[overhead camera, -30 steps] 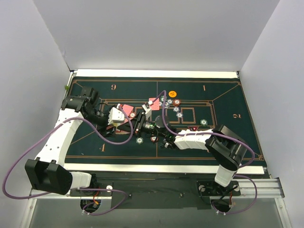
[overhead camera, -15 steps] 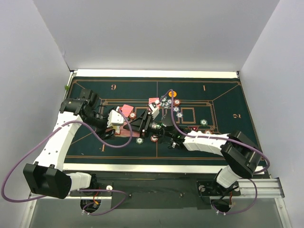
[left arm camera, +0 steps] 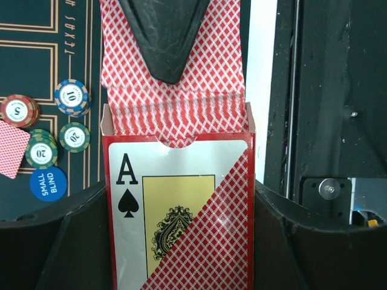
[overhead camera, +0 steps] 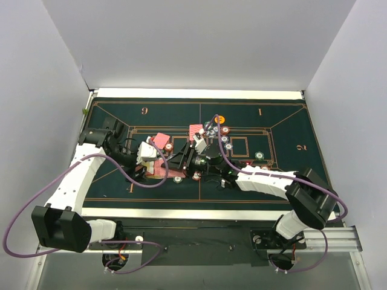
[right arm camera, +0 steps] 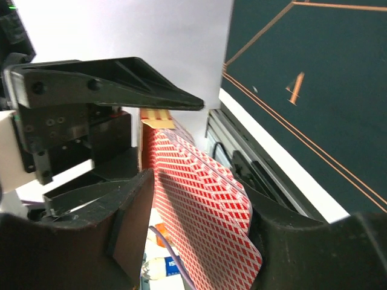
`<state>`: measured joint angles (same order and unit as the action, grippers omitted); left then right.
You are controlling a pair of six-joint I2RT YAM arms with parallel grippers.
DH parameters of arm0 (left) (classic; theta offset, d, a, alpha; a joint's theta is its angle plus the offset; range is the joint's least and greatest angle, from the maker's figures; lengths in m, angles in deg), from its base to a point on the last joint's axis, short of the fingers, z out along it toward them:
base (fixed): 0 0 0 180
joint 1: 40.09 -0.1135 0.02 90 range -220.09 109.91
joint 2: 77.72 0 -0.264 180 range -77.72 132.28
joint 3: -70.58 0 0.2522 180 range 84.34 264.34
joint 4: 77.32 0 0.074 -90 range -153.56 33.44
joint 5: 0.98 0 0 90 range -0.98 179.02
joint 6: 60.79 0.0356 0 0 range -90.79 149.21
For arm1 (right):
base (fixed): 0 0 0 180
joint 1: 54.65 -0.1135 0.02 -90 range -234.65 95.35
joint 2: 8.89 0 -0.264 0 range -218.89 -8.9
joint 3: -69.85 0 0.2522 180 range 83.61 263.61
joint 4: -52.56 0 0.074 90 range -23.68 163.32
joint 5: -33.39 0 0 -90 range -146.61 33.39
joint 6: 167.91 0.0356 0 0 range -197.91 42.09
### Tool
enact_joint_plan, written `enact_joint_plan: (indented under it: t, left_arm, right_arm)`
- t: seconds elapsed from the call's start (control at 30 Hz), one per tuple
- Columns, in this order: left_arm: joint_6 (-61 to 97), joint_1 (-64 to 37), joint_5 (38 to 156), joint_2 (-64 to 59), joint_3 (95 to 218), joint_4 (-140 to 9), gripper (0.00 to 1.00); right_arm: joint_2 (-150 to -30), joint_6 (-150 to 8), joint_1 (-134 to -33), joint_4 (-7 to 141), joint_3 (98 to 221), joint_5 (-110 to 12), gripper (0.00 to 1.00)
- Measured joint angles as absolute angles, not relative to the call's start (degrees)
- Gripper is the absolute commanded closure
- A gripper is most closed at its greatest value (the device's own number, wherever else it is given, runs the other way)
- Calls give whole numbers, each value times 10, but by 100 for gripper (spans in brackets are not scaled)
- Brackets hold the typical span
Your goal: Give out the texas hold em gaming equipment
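Shifted outward: right arm now sits further toward the right. Left hand (left arm camera: 181, 241) clamped on card box (left arm camera: 181, 181). Right hand (right arm camera: 199, 223) straddles protruding playing cards (left arm camera: 175, 109); grip undetermined. Cards judged light, slick, flexible: pinch both flat faces.

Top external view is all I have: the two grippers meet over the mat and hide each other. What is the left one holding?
Observer: The left gripper is shut on a card box with an ace of spades printed on it.
Operator: And the right one?
Observer: The right gripper clamps the red-backed cards sticking out of the box's open top.
Operator: Anything readable nearby?
Observer: A blue disc beside the green chips reads SMALL BLIND.
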<state>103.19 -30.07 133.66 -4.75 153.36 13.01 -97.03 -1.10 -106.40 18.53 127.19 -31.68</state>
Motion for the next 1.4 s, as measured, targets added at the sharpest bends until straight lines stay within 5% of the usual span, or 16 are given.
enact_joint_plan:
  t: [0.6,1.4]
  left_arm:
    - [1000,-305,1355,-48,1501,107,51]
    - [978,-304,1308,-77,1484,81,54]
  right_arm:
    - [-953,-101,-1101,423,1392,-358,60]
    - [-1028,-69,-1107,369,1411,-332,63]
